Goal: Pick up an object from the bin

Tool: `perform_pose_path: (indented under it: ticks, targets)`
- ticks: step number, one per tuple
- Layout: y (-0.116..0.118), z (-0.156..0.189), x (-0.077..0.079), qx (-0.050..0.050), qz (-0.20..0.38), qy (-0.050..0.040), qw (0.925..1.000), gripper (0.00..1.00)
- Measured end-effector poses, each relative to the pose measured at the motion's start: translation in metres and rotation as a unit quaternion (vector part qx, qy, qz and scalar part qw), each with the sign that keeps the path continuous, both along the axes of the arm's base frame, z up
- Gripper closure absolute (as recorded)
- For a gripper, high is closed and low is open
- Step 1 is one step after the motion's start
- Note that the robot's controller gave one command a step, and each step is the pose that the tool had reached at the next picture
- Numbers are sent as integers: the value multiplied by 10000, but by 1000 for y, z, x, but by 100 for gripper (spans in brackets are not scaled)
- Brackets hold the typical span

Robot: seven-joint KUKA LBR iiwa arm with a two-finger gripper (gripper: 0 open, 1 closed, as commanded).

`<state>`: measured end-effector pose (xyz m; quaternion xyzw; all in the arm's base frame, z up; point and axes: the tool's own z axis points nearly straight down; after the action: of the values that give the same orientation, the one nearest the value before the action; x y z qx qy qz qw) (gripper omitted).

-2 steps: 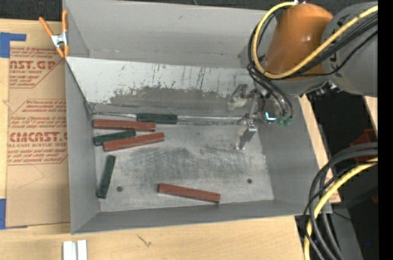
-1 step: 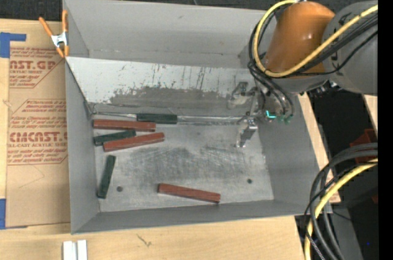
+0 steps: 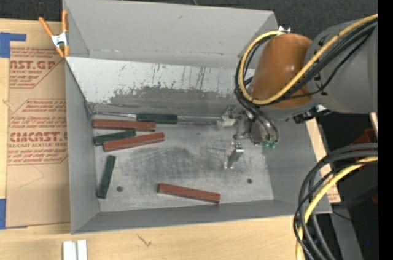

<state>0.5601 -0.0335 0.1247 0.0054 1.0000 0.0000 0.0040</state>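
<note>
Bright and even, lit from overhead. Glows palest on the sloping back wall of the bin (image 3: 166,28), turns greyer down on its scuffed floor. Throws only short, soft shadows beside the sticks (image 3: 133,141) and beneath the gripper (image 3: 232,160). Gleams in a mild highlight across the orange wrist cover (image 3: 279,62)

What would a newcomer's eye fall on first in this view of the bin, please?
The arm's orange cover looms at the right of the grey bin, with the gripper hanging over bare floor right of centre, apart from every stick. A cluster of red-brown and dark green sticks lies at the left, and one red-brown stick lies alone near the front wall.
</note>
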Motion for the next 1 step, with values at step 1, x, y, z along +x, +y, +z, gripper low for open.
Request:
perform_pose_path:
  ticks: [1]
  targets:
    - [52, -47, 8, 4, 64, 27, 10000, 0]
